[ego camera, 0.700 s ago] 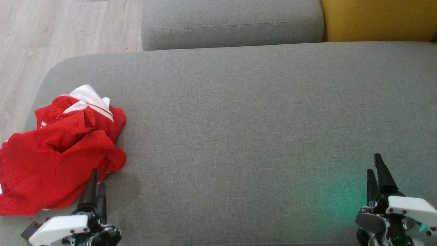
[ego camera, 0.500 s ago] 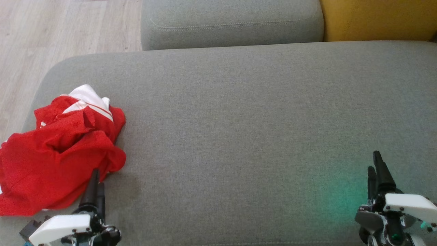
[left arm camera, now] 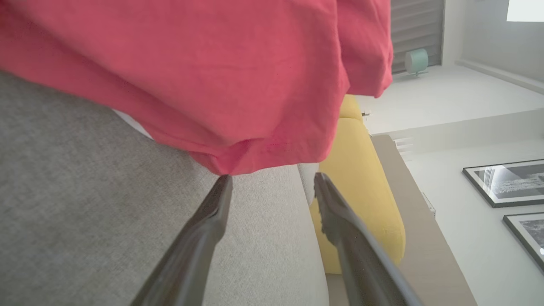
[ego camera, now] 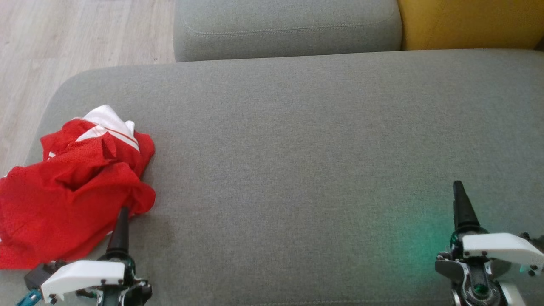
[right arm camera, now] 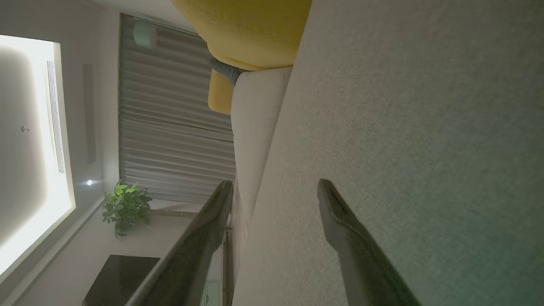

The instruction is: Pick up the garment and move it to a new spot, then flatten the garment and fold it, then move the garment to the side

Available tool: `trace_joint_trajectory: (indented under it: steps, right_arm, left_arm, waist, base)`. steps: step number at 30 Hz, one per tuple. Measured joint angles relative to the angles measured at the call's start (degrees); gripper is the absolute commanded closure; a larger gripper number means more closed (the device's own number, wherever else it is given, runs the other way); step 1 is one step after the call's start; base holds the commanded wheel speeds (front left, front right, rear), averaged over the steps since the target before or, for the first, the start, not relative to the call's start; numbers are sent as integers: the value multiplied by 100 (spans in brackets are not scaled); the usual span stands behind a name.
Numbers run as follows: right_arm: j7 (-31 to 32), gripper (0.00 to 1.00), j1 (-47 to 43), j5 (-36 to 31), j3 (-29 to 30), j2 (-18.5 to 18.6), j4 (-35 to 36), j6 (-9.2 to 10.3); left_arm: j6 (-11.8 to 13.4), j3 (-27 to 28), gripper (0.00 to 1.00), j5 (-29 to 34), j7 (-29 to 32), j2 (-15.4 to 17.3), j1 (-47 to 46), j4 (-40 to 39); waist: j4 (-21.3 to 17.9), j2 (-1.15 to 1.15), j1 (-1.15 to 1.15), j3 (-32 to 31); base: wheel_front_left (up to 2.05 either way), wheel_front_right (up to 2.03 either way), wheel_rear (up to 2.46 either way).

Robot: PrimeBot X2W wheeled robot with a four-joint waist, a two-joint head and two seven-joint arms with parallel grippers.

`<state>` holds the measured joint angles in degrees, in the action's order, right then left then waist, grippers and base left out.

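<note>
The work surface is a grey fabric sofa seat [ego camera: 297,148], with pale wood floor [ego camera: 63,42] beyond its far left corner, a second grey cushion [ego camera: 289,29] behind it and a yellow cushion [ego camera: 467,23] at the far right. The garment [ego camera: 72,191], red with a white panel edged by a thin red stripe, lies crumpled at the seat's left end. Its left side is cut off by the edge of the head view, and the folds hide its cut, so the type of clothing cannot be determined. The left pincer [ego camera: 123,212] sits at the garment's near right edge. In the head view its two fingers overlap into one dark shape, so their spacing is unreadable there. The left wrist view shows the left pincer [left arm camera: 272,182] with its jaws spread apart and nothing between them; one fingertip [left arm camera: 224,180] meets the garment's hem [left arm camera: 238,157], though actual contact cannot be confirmed. The right pincer [ego camera: 458,187] is over bare seat fabric at the near right, well apart from the garment, beside a green glow [ego camera: 425,242] on the upholstery. In the right wrist view its jaws also stand apart and empty [right arm camera: 274,187].
</note>
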<state>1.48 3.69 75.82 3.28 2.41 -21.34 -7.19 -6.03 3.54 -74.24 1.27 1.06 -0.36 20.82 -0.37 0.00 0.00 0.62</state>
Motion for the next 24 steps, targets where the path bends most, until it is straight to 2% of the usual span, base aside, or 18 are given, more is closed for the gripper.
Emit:
trace_joint_trajectory:
  steps: [24]
  right_arm:
    - [-368,0,279,-1823,-316,-3,-235,0]
  left_arm:
    - [303,-178,0,1896,-390,9,-122,29]
  waist:
    - [-52,0,0,48]
  base:
    - [0,0,0]
